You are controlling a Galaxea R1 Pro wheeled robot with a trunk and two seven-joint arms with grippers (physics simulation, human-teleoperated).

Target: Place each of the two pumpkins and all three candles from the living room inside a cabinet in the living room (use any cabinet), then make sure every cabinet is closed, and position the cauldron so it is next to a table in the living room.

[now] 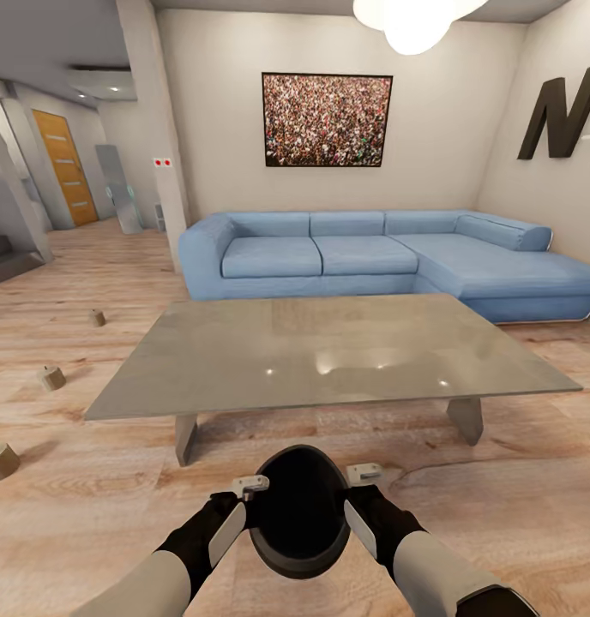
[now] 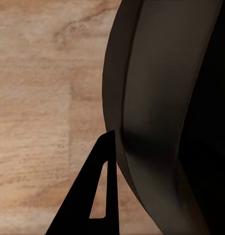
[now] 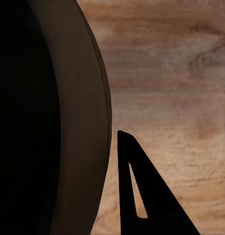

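Note:
The cauldron [image 1: 299, 514], a black round pot with a dark hollow, hangs low over the wood floor just in front of the table [image 1: 329, 351], a wide grey glossy coffee table. My left gripper [image 1: 246, 501] grips its left rim and my right gripper [image 1: 357, 495] its right rim. In the left wrist view one dark finger [image 2: 73, 215] lies against the cauldron wall [image 2: 161, 98]. The right wrist view likewise has one finger [image 3: 161, 215] outside the cauldron wall [image 3: 87, 122]. Three tan candles [image 1: 97, 318] [image 1: 51, 377] [image 1: 0, 460] stand on the floor at the left.
A blue corner sofa [image 1: 364, 253] runs behind the table against the far wall. A pillar [image 1: 158, 128] stands left of the sofa, with a hallway and an orange door [image 1: 65, 167] beyond it. Open wood floor lies to the left around the candles.

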